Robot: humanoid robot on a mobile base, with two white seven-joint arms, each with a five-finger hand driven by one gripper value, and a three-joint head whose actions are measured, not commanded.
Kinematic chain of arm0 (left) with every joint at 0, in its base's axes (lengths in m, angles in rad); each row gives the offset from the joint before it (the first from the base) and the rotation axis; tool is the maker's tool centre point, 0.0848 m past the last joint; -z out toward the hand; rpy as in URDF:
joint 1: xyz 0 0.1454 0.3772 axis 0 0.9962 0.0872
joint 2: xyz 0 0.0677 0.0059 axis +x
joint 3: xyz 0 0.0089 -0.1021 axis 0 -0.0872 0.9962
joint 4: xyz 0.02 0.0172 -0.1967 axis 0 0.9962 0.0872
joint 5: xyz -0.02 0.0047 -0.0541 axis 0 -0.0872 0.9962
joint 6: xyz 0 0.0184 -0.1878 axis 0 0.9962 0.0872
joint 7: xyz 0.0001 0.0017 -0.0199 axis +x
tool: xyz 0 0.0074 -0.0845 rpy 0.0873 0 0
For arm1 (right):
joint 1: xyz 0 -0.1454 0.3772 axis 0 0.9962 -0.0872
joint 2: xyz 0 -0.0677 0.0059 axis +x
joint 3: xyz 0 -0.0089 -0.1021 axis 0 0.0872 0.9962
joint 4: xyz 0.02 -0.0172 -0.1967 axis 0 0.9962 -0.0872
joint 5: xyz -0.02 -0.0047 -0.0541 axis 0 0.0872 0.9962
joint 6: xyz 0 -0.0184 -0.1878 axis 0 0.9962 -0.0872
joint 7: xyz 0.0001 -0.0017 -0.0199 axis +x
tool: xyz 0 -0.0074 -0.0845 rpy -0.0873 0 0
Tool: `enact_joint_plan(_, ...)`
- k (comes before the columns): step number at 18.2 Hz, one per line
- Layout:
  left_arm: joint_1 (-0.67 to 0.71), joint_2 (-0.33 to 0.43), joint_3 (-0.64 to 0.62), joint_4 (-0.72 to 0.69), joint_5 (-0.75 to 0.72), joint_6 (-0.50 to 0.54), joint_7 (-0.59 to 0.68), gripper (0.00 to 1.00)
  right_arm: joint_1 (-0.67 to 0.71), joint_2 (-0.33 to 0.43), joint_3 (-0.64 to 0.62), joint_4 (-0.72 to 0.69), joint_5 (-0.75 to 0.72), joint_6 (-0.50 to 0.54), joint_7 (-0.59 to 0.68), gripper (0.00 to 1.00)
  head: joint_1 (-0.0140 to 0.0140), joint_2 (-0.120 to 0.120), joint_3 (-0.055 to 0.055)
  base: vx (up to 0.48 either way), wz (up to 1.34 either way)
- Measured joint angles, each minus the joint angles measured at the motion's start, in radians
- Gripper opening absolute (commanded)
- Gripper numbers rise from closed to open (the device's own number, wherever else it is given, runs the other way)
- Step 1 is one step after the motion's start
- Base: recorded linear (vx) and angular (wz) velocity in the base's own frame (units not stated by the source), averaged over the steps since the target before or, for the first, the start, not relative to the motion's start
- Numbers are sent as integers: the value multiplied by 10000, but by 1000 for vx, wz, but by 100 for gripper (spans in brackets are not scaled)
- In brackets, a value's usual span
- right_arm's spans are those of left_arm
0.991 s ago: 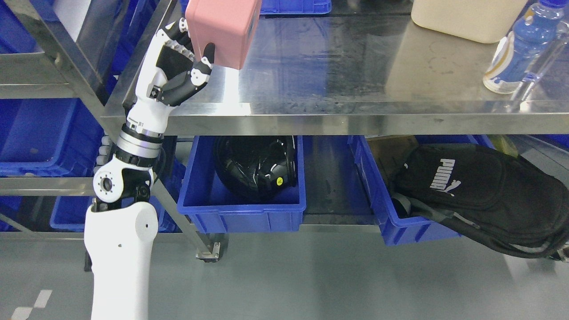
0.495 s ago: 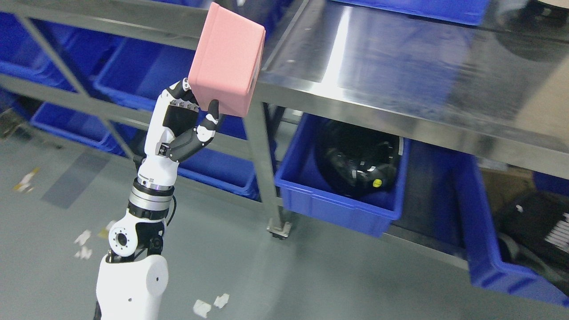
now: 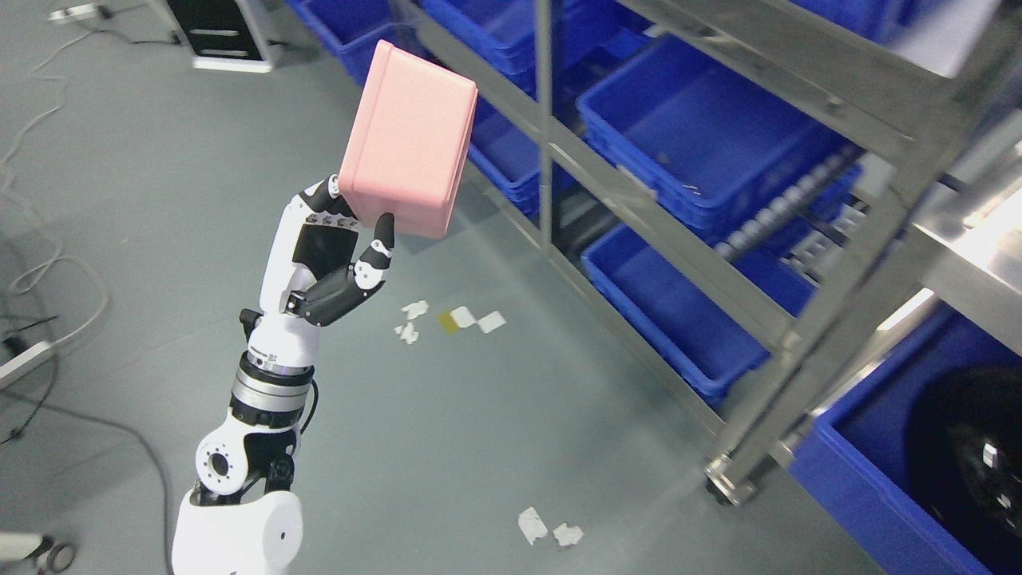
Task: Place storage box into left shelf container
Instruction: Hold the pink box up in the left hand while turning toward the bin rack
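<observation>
A pink storage box [image 3: 409, 140] is held up in the air by my left hand [image 3: 343, 231], which is shut on its lower end, thumb on the near face and fingers behind it. The box tilts a little to the right and hangs over bare grey floor, left of a metal shelf rack [image 3: 663, 239]. The rack holds several blue containers; the nearest empty ones are a large bin [image 3: 703, 144] on the upper level and another [image 3: 679, 311] on the level below. My right hand is out of view.
A steel upright [image 3: 544, 120] stands just right of the box. A blue bin with a black helmet [image 3: 958, 463] sits at the lower right. Paper scraps [image 3: 447, 321] and cables [image 3: 48, 263] lie on the floor. A black cabinet [image 3: 215, 32] stands at the top left.
The whole view has swung left, from the steel table to the shelf rack and floor. My left hand keeps the same hold on the pink box.
</observation>
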Motion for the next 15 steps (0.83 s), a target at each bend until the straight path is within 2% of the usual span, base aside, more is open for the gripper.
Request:
enact_joint_plan(7, 383, -4, 180, -241, 7, -163, 2, 2, 0, 0, 0, 0, 0, 24, 0, 100, 0, 1, 0, 309, 826)
enact_joint_plan(15, 759, -4, 564, -357, 17, -276, -13, 2, 1, 0, 0, 0, 0, 12, 0, 100, 0, 1, 0, 386, 322)
